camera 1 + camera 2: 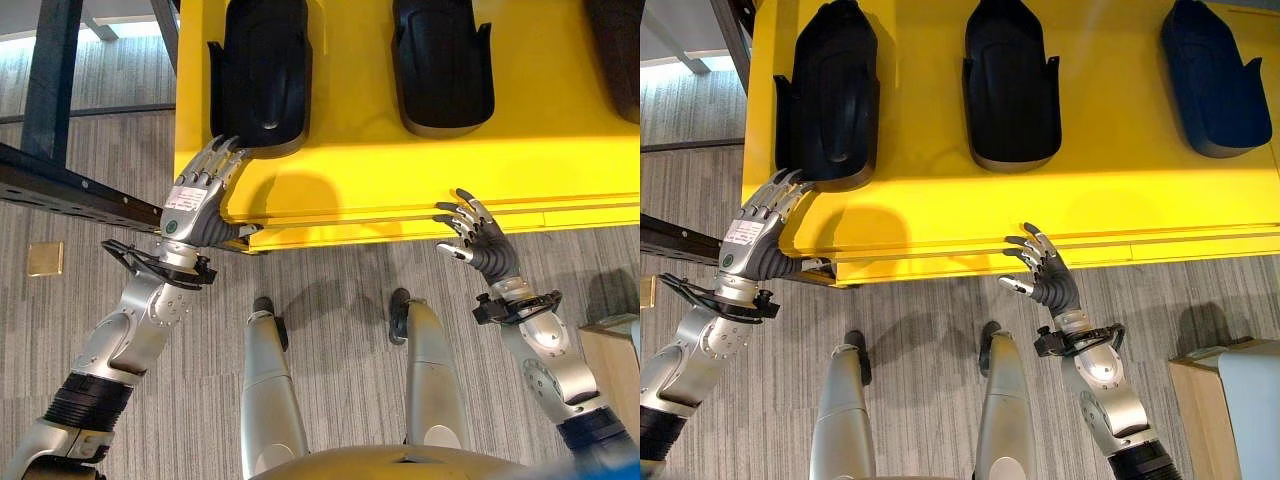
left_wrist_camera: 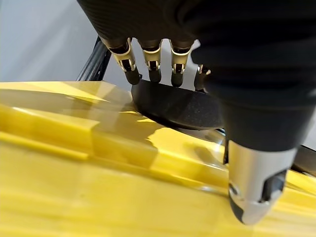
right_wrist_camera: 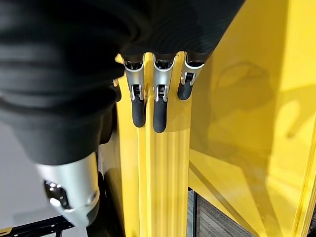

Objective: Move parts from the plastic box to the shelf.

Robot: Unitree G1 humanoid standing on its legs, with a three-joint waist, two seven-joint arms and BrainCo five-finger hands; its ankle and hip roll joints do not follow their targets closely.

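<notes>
**partsguy:** so both are empty right now; the left robot hand (image 1: 196,205) sits at the near left corner of the yellow box (image 1: 1110,215), fingers straight and spread, tips right at the near end of the leftmost black part (image 1: 830,95); from the wrist camera I honestly can't tell if they touch it or just hover beside it. The right robot hand (image 1: 1045,272) is at the near rim, fingers loosely open, holding nothing; nearest to it is the middle part (image 1: 1012,85), well apart from it, and a third part (image 1: 1212,80) lies off to the right.

**rackmonkey:** and the shelf? There's a dark frame (image 1: 60,185) at the left; could be it, can't say for sure.

**partsguy:** same; my worry is the grab itself. Those parts look smooth, rounded and bulky; one open hand coming in at the end only would probably push it deeper into the box instead of getting round it.

**rackmonkey:** yeah, or it tips up and slides off the fingers halfway to the shelf; I'd guess it wants both hands, and the right one is far from that part.

**partsguy:** also the left wrist is right over the box corner; lift carelessly and it could snag the rim and drag the whole box.
</notes>
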